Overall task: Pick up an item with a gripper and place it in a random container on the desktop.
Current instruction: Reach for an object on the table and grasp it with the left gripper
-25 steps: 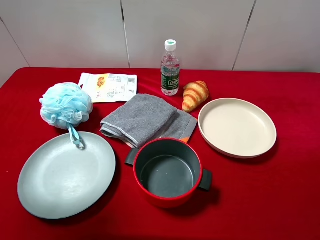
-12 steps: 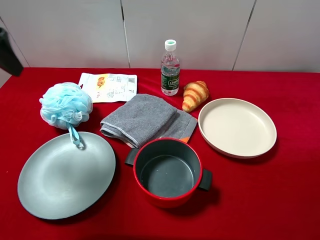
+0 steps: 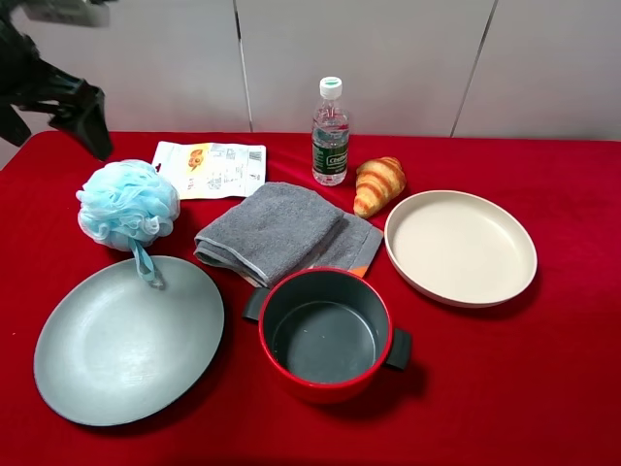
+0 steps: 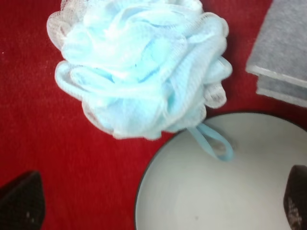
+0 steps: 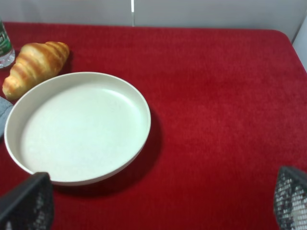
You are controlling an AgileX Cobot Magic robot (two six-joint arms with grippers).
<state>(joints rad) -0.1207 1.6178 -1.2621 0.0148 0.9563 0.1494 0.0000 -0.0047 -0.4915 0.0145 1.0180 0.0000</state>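
Over the far left corner of the desktop (image 3: pixel 543 388) the dark left arm (image 3: pixel 49 83) hangs above the red cloth. Its wrist view shows the left gripper (image 4: pixel 158 203) spread wide with nothing between the jaws, only the two dark fingertips (image 4: pixel 21 201) visible, far apart. The pouf (image 3: pixel 127 205) lies on the cloth near the left edge, just nearer than that corner. In the wrist view it sits ahead of the open jaws, roughly centred on the gap but clear of both tips and untouched. Its ribbon loop (image 4: pixel 213 143) trails over the rim of the grey-blue plate (image 3: pixel 126 340), which fills the near left part of the table and touches the pouf's underside. A printed leaflet (image 3: pixel 212 168) lies flat toward the far edge, just beside the pouf. A folded grey towel (image 3: pixel 281 231) lies in the middle, and the red pot (image 3: pixel 320 388) stands upright just in front of it toward the near edge, its dark inside bare. A water bottle (image 3: pixel 330 131) stands upright near the far edge, with a croissant (image 3: pixel 378 184) just beside it. A cream dish (image 3: pixel 461 248) sits right of centre, close to the croissant. The right gripper (image 5: pixel 158 201) shows only in its wrist view, jaws wide apart and gripping nothing, above the cloth beside the dish.
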